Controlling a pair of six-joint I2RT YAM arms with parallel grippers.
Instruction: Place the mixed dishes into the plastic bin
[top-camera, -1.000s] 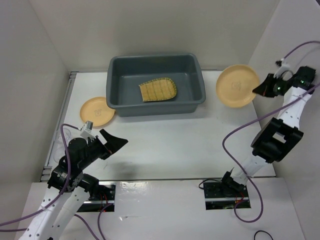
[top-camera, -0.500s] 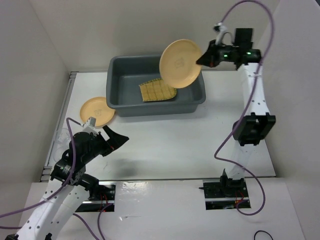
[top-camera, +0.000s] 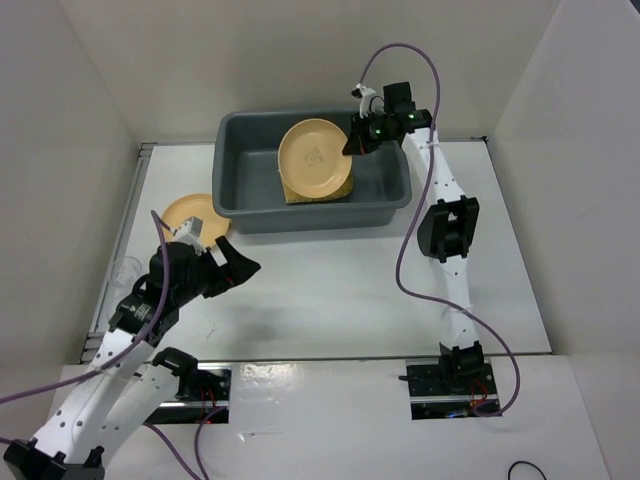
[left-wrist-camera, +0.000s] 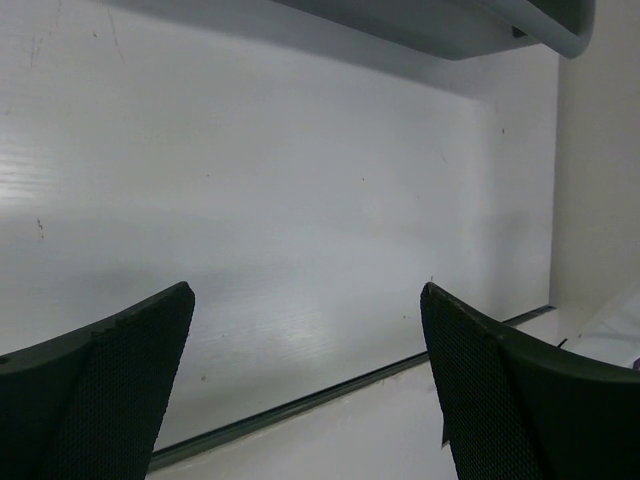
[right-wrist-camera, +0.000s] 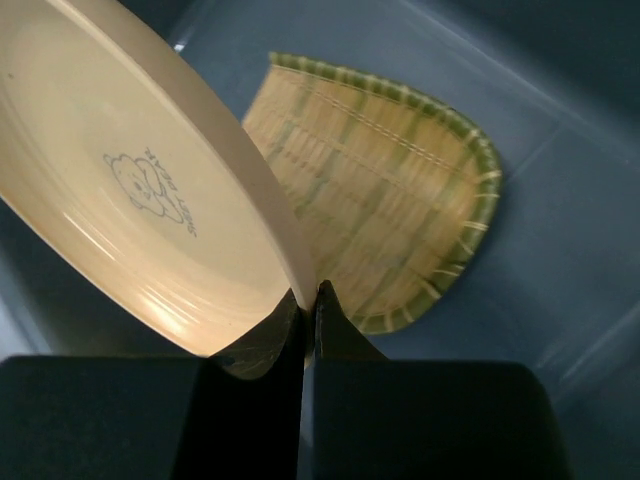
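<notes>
The dark grey plastic bin (top-camera: 385, 200) stands at the back middle of the table. My right gripper (top-camera: 356, 140) is shut on the rim of a pale-orange plate (top-camera: 314, 158), held tilted inside the bin above the woven bamboo tray (top-camera: 343, 186). In the right wrist view the plate (right-wrist-camera: 130, 190) is pinched at its edge and the tray (right-wrist-camera: 380, 220) lies on the bin floor (right-wrist-camera: 560, 200). A second pale-orange plate (top-camera: 188, 216) lies on the table left of the bin. My left gripper (top-camera: 232, 274) is open and empty above the table, right of that plate.
A clear cup (top-camera: 128, 272) sits at the left table edge beside my left arm. White walls close the table on the left, back and right. The bin's lower edge (left-wrist-camera: 470, 25) shows at the top of the left wrist view.
My right gripper has carried the plate from the right side of the table, over the bin's rim, down into the bin. My left arm has shifted slightly forward.
</notes>
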